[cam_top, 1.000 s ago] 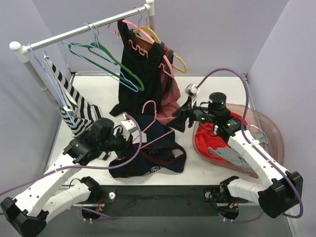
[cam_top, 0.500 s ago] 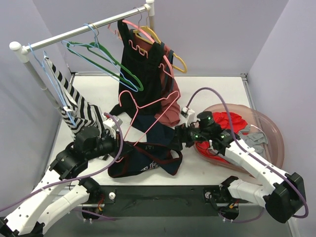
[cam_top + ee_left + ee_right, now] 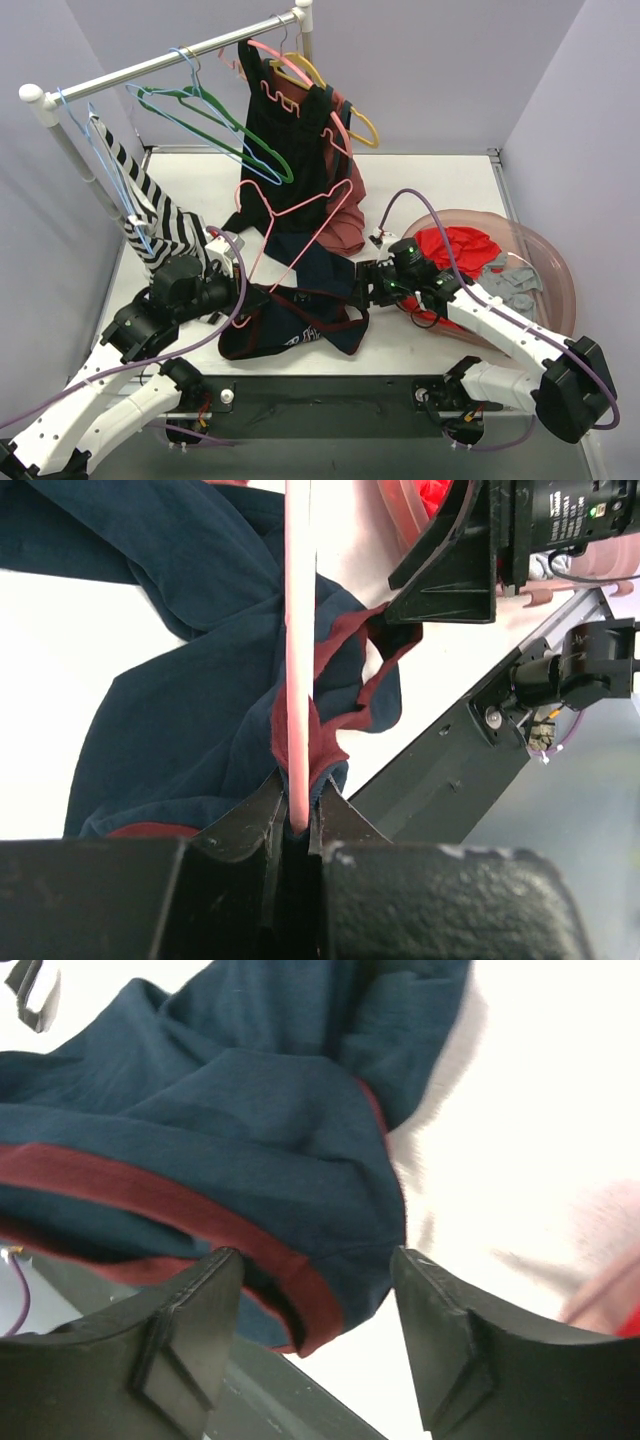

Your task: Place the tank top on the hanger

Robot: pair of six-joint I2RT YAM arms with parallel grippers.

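On the white table, crumpled tank top meets thin triangular hanger.

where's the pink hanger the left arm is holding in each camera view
top external: hanger at centre, rising from the left gripper over the tank top
left wrist: straight up the middle, pinched between the jaws
right wrist: not in it
shared landmark: the tank top's dark red trim

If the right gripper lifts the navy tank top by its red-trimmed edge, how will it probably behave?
Probably floppy: the tank top lies in soft folds, so it should sag and drape. It looks thin, likely light. Its edge at the right gripper may bunch, not hold shape.
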